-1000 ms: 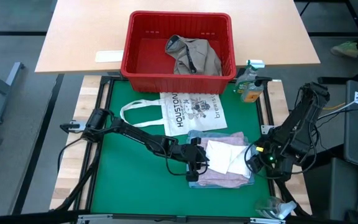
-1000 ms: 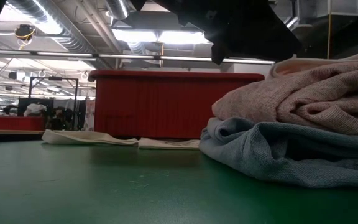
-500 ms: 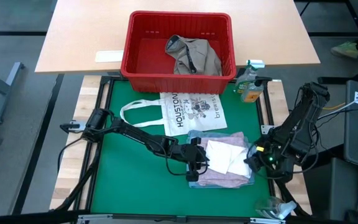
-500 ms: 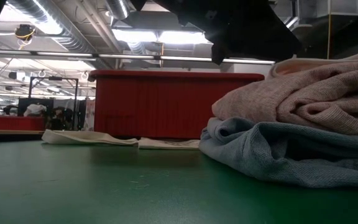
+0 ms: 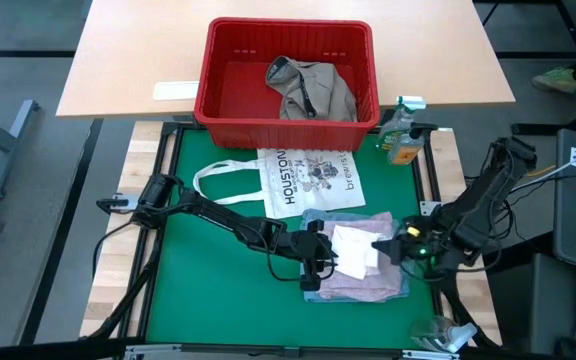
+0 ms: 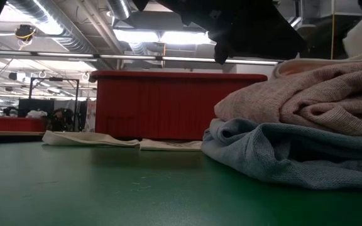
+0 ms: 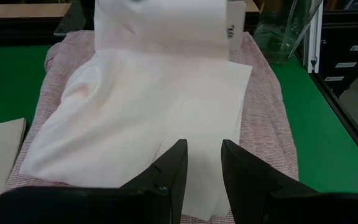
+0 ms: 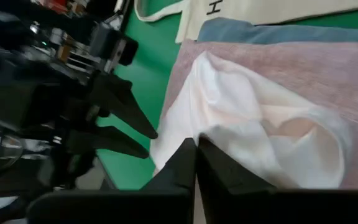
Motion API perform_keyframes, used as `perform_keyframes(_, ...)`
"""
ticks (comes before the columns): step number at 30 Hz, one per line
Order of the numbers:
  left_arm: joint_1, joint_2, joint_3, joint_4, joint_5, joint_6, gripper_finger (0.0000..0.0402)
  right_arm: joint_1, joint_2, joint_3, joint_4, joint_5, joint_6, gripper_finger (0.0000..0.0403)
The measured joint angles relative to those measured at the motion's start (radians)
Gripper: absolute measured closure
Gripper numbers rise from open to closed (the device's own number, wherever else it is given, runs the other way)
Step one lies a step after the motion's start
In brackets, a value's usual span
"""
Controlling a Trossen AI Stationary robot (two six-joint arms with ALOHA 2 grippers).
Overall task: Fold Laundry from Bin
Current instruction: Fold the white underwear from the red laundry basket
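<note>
We're working on a green mat (image 5: pixel 218 290) set in a wooden-edged frame, butted up against a tan table (image 5: pixel 138 60) that carries the red bin (image 5: pixel 218 95). One khaki-grey garment (image 5: pixel 313 90) is left crumpled in the bin. On the mat just in front of it lies the flat white HOUSTON tote bag (image 5: pixel 308 180), and nearer us is the stack: a light blue piece (image 5: pixel 338 215) at the bottom, a pale pink one (image 5: pixel 353 285) on that, and a white garment (image 5: pixel 353 250) on top.

Our right gripper (image 5: pixel 396 250) is clenched on the right edge of the white garment, which is lifted and doubled over toward the middle. Our left gripper (image 5: pixel 313 268) sits at the stack's left edge, fingers (image 7: pixel 173 171) parted a little over the white cloth; we can't tell if it's pinning anything.

A spray bottle (image 5: pixel 403 135) stands at the mat's far right corner, and something clear plastic (image 5: pixel 438 335) lies off the near right corner.

From table level the room is a workshop with ceiling ducts (image 6: pixel 43 19), strip lights (image 6: pixel 156 36) and cluttered racks (image 6: pixel 36 107) in the back.
</note>
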Motion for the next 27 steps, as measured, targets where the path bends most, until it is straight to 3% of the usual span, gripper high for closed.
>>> perform_keyframes(12,0.000,0.000,0.000,0.000,-0.001,0.000,0.0308,-0.225,0.091,0.000,0.356,-0.087,-0.405,0.0391)
perform_keyframes(20,0.000,0.000,0.000,0.000,-0.001,0.000,0.0308,-0.344,0.199,0.000,0.456,-0.260,-0.492,0.0391)
perform_keyframes(27,0.000,-0.005,0.000,-0.018,0.053,0.000,0.0308,-0.374,0.245,0.000,0.464,-0.301,-0.494,0.0391)
